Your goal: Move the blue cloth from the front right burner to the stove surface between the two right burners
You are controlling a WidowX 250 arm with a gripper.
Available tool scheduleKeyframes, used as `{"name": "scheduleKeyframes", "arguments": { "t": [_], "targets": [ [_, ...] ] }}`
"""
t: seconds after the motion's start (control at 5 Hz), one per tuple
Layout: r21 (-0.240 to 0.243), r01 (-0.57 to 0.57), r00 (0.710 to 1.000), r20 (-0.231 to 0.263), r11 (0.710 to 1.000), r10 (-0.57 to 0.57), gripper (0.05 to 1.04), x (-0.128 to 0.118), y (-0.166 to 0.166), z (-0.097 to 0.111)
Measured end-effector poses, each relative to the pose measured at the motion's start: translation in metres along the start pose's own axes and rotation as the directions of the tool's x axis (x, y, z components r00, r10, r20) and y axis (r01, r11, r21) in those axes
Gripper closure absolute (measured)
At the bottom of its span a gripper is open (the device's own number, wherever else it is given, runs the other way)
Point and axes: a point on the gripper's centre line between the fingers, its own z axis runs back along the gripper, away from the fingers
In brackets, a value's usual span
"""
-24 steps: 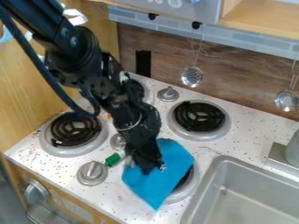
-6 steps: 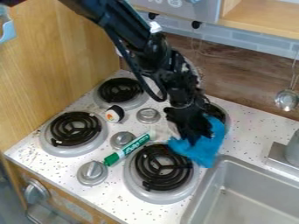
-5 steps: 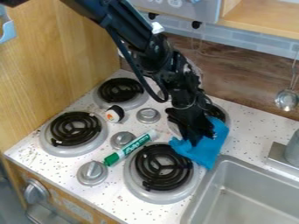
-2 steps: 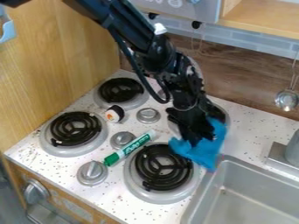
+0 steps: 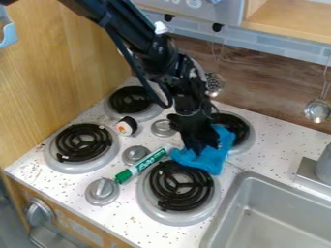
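In the camera view, the hand (image 5: 204, 145) pinches the blue cloth (image 5: 208, 160), which lies beneath it, stretching from beside the far burner (image 5: 240, 129) to the near burner's (image 5: 161, 198) upper rim, close to the green-capped marker (image 5: 151, 159).

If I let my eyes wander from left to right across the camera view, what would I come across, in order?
The leftmost black coil burner, the green-capped marker, the blue cloth, then the hanging metal ladle near the right edge.
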Motion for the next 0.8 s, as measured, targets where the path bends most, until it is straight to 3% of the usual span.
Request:
{"name": "scheduleKeyframes", "arguments": {
  "t": [0.2, 0.4, 0.6, 0.8],
  "targets": [
    [-0.001, 0.006, 1.0, -0.022, 1.0, -0.007, 0.736, -0.003, 0.0, 0.001],
    [-0.003, 0.008, 1.0, -0.012, 1.0, -0.008, 0.438, -0.004, -0.001, 0.006],
    [-0.009, 0.02, 0.999, 0.036, 1.0, -0.02, 0.128, 0.001, -0.004, 0.028],
    [-0.04, 0.019, 0.999, 0.038, 0.999, -0.018, 0.079, 0.001, 0.0, 0.05]
  ]
}}
